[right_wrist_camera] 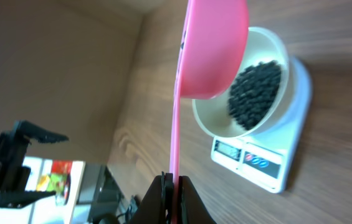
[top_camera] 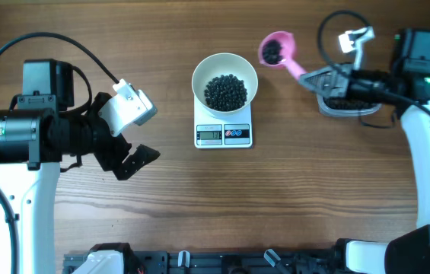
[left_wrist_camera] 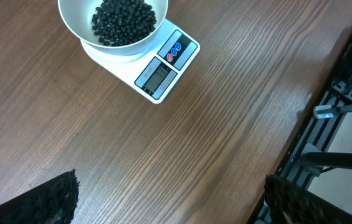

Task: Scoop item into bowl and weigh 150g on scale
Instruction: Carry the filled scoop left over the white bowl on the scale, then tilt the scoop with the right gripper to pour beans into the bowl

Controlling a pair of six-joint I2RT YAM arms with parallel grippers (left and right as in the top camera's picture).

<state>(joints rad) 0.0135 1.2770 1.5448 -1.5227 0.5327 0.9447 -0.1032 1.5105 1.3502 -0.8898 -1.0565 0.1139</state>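
The right gripper (right_wrist_camera: 172, 185) is clamped narrow on the thin handle end of the pink scoop (top_camera: 279, 52), whose cup carries a small load of beans (top_camera: 272, 51). The bowl (top_camera: 199, 72) sits just past the cup's far rim, not yet under it, so a tip made here would likely send beans onto the table (top_camera: 313, 190). They are tiny, round and glossy black, so they would roll far on the smooth wood grain. The flat, slick handle is held only at its end and could twist in the jaws. Pouring the whole load at once might overshoot the target; the display is too small to read. Knocking the bowl would upset the reading on the scale (top_camera: 224, 135) beneath it. The bowl is plain white and round, already part full. The scale is a white rectangle. The clear tub (top_camera: 344, 106) lies under the handle end. The left gripper (left_wrist_camera: 172, 202), well apart beyond the bowl, gapes wide and empty.
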